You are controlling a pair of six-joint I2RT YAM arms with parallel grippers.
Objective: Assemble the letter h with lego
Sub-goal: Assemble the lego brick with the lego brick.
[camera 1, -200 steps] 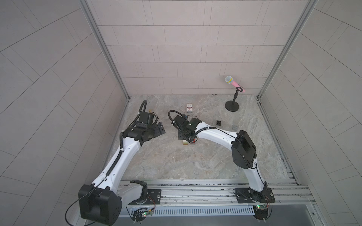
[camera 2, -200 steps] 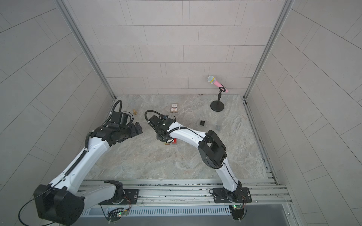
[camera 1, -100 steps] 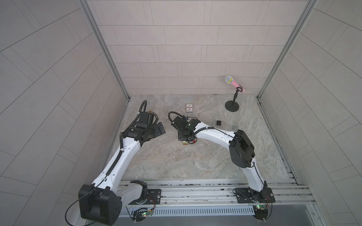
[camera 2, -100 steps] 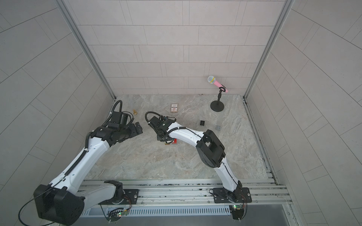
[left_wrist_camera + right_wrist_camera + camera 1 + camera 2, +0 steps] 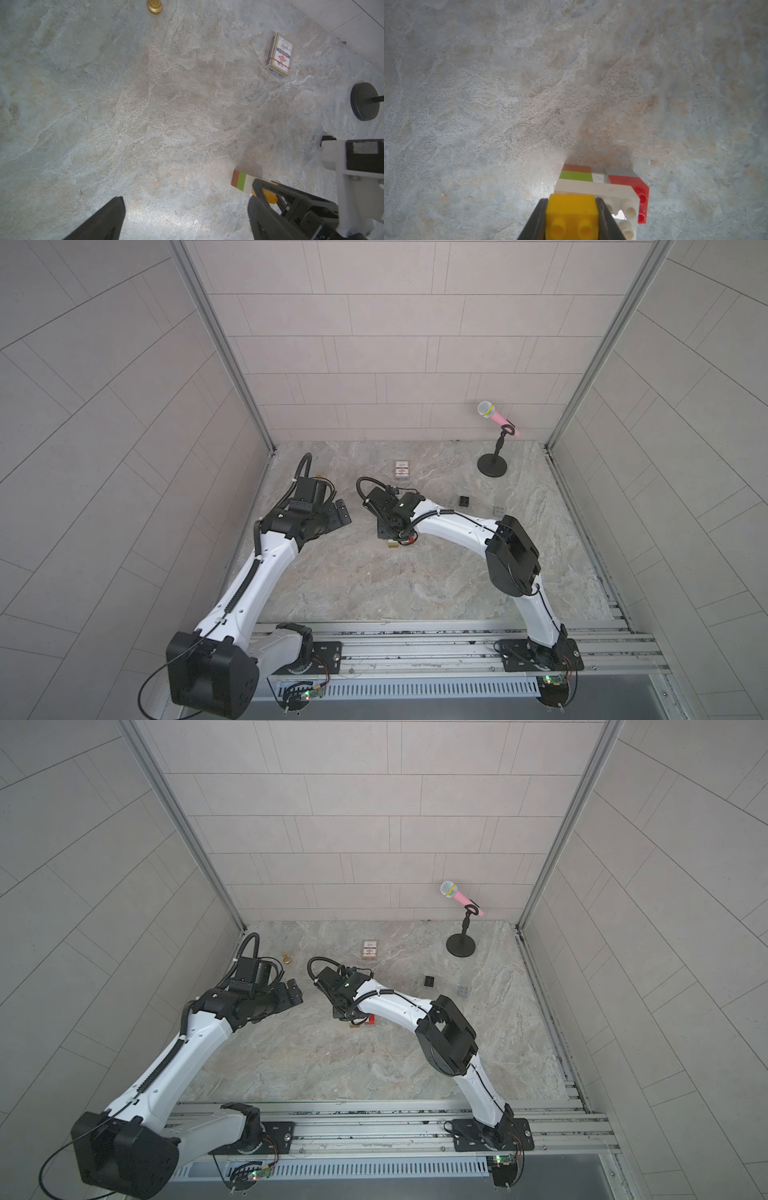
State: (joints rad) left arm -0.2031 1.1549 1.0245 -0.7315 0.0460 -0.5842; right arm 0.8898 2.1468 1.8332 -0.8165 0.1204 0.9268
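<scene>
**A:** Ground first. What are you standing over?

**B:** Your table [image 5: 374,593] is a marbled slab, grey with tan veining, matt, with one glare patch in the left wrist view. Pale tiled walls [image 5: 395,364] stand on three sides, with aluminium posts [image 5: 226,352] in the back corners. A slotted rail [image 5: 415,649] along the front carries both arm bases.

**A:** Any writing you can use?

**B:** The card box [image 5: 279,56] lies flat near the back wall. It has a blue border, a red diamond emblem and lines of print too small to read. A pink microphone [image 5: 498,420] sits on a black stand [image 5: 492,466] with a round foot, back right. A brass piece [image 5: 286,958] stands back left.

**A:** Fingers?

**B:** Your right gripper [image 5: 571,218] is pinched narrow on the yellow brick [image 5: 572,209] at one end of the letter h [image 5: 593,187], one finger on each side. Your left gripper [image 5: 185,200] is spread wide and holds nothing. It hangs over bare slab, apart from the figure on its right side.

**A:** And the figure itself?

**B:** It lies left of the table's centre, low down. Yellow, white, green and brown run in a row, with red and grey off the white. I cannot tell whether it touches the slab. A black brick [image 5: 464,501] and a grey brick [image 5: 497,510] sit loose, well apart from it toward the right.
</scene>
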